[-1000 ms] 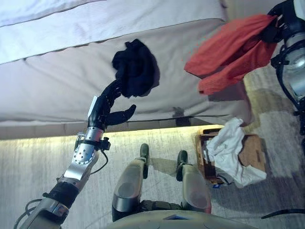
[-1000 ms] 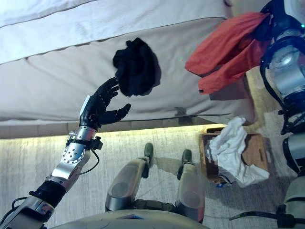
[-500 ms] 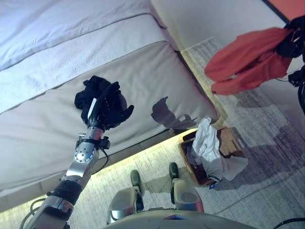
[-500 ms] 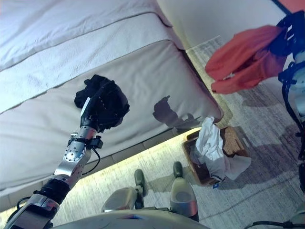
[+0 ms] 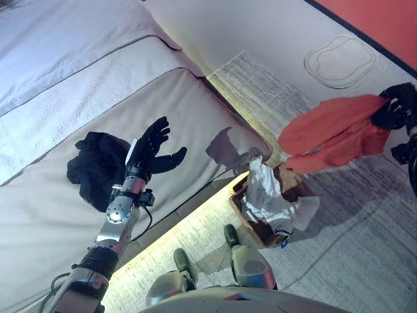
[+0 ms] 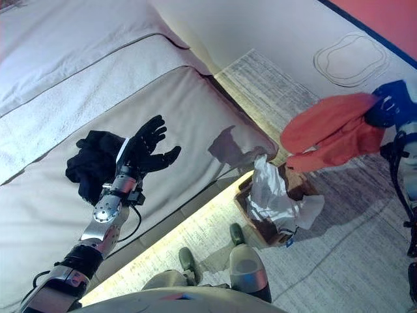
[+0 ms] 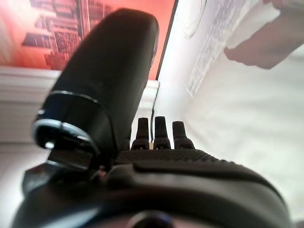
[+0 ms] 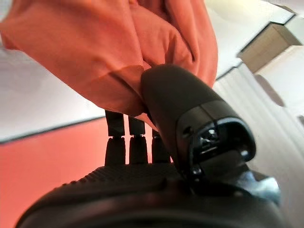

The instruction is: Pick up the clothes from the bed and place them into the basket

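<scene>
My right robot hand (image 5: 395, 112) pinches the orange cloth (image 5: 329, 132), lifted clear to reach the basket (image 5: 260, 225). Left robot hand (image 5: 151, 149) splayed wide, empty, beside the black cloth (image 5: 91, 166) on the bed (image 5: 52, 117).

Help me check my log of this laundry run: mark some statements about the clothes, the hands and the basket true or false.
1. The right hand grips the orange garment. True.
2. The black garment lies in the basket. False: it lies on the bed.
3. The left hand is open and holds nothing. True.
4. The basket is empty. False: a white cloth is in it.
</scene>
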Tool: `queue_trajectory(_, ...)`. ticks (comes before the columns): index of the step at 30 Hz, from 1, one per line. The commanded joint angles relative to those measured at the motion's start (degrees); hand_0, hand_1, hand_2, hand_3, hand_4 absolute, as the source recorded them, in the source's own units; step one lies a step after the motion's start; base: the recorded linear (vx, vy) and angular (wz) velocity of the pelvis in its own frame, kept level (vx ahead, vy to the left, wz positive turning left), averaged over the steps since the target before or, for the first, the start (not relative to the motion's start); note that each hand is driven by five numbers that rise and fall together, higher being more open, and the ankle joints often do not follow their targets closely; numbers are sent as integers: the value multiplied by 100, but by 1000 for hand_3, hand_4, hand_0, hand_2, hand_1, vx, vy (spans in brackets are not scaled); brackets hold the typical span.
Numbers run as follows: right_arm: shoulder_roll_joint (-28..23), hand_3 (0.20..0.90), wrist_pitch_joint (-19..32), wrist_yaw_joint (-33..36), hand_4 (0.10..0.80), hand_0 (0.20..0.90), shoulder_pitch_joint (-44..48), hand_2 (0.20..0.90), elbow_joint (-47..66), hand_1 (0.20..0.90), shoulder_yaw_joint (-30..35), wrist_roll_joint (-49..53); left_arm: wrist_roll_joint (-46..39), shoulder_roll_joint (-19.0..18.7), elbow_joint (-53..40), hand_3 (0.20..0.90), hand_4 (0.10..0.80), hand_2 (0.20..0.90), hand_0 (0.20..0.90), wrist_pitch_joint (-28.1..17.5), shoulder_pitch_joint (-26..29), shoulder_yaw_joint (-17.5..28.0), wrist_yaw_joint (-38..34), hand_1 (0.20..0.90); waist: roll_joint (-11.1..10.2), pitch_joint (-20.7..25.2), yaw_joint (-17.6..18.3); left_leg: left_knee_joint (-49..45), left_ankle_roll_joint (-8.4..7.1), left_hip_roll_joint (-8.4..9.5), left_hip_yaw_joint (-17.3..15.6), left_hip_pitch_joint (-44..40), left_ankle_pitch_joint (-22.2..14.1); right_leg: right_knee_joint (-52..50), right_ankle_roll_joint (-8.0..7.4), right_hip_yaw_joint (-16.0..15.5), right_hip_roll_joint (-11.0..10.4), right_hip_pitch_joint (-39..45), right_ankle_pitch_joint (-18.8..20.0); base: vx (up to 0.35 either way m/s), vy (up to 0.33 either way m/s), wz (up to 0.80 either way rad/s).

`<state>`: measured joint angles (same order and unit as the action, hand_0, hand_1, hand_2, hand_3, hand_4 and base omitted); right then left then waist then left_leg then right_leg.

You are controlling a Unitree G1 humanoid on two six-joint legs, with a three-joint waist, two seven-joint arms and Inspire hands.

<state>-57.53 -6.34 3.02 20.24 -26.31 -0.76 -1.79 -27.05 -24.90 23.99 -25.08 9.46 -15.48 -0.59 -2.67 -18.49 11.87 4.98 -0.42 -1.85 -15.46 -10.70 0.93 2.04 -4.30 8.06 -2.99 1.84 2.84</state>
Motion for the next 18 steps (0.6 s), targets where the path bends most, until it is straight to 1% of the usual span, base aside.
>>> queue_trajectory(1, -180, 200, 195, 55, 100, 300, 164, 300, -268, 300, -20, 44, 108, 152, 80, 900, 800, 900, 900, -400, 151, -19, 103, 900, -16, 1072, -54, -582, -63, -141, 234, 370, -590, -469, 62, -19, 179, -335, -30, -3, -53, -14)
queue_trajectory(6, 119, 200, 217, -25, 100, 300, 421, 300, -1135, 300, -510, 139, 156, 166, 120, 900, 800, 900, 900, -362, 258, -150, 135, 900, 71, 1055, -43, -614, -78, -164, 128, 314, -634, -432, 65, 21, 177, -334, 3, 12, -41, -9)
queue_trajectory(13, 498, 200, 428, 55, 100, 300, 340, 300, -1722, 300, -589, 89, 186, 148, 229, 900, 800, 900, 900, -368, 303, -262, 124, 900, 206, 1002, -85, -612, -81, -156, 152, 310, -652, -435, 57, 3, 163, -375, 18, 1, -28, -4)
queue_trajectory(16, 667, 200, 505, 84, 100, 300, 389, 300, -1908, 300, -725, -15, 195, 161, 272, 900, 800, 900, 900, -403, 348, -329, 147, 900, 276, 951, -119, -614, -79, -135, 183, 342, -650, -437, 54, -21, 149, -413, 23, -30, -9, -3)
queue_trajectory(17, 705, 900, 498, 121, 800, 900, 378, 900, -1917, 900, -746, -50, 191, 165, 280, 900, 800, 900, 900, -422, 352, -340, 152, 900, 293, 941, -118, -611, -76, -129, 190, 343, -653, -429, 54, -19, 147, -418, 27, 0, 0, 0)
queue_trajectory(18, 719, 900, 489, 160, 800, 900, 377, 900, -1922, 900, -757, -73, 192, 168, 281, 900, 800, 900, 900, -430, 354, -347, 151, 900, 300, 936, -117, -610, -75, -127, 194, 344, -654, -427, 55, -16, 146, -420, 27, 0, 0, 0)
